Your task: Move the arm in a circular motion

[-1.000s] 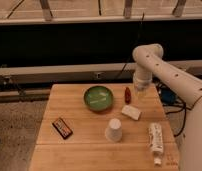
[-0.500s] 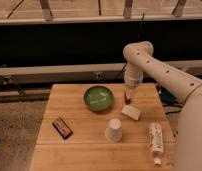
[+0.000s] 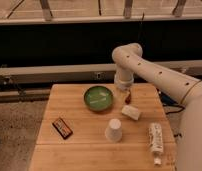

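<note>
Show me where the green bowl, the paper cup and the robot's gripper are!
green bowl [image 3: 98, 98], camera view, on its inside bottom.
paper cup [image 3: 113, 130], camera view, on its side wall.
gripper [image 3: 126, 90], camera view, below the arm's wrist, beside the bowl.

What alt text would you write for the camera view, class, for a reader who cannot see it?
A large white arm reaches from the right over a wooden table, its pincer hanging beside a green bowl. Nearer the front sit a white paper cup, a dark snack bar and a lying bottle.
</note>
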`<state>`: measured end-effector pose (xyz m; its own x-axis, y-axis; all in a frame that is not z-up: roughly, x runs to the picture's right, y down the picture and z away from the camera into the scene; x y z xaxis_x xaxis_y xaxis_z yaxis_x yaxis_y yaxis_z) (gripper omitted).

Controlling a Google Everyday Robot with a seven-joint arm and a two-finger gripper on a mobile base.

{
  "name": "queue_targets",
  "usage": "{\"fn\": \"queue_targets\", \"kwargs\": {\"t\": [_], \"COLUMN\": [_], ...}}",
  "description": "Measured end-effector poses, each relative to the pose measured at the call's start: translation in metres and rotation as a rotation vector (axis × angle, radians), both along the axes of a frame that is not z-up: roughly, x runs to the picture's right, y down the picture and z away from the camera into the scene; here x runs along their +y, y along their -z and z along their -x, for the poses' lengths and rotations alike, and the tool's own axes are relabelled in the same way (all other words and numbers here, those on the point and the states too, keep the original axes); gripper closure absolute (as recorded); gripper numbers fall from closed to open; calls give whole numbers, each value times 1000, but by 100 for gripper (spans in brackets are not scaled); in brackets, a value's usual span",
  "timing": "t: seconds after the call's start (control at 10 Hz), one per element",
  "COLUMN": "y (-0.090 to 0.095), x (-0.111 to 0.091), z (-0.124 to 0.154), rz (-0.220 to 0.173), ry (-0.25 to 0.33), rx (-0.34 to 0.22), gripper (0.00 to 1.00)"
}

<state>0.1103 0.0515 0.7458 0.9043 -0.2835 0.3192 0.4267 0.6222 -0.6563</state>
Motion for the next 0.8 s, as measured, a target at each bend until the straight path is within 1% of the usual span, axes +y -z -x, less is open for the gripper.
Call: {"fn": "queue_targets", "kwargs": {"t": [0.1, 0.2, 0.3, 0.4, 0.5, 0.6, 0.8], "y": [6, 18, 33, 47, 57, 71, 82], "x": [7, 22, 40, 55, 66, 80, 90], "z": [7, 18, 21, 23, 23, 15, -13], "rz": [2, 8, 18, 27, 32, 46, 63], "ry": [24, 54, 73, 85, 88, 82, 58], "rx": [-14, -33, -39, -40, -37, -16, 30], "gripper": [97, 97, 97, 97, 97, 97, 97]}}
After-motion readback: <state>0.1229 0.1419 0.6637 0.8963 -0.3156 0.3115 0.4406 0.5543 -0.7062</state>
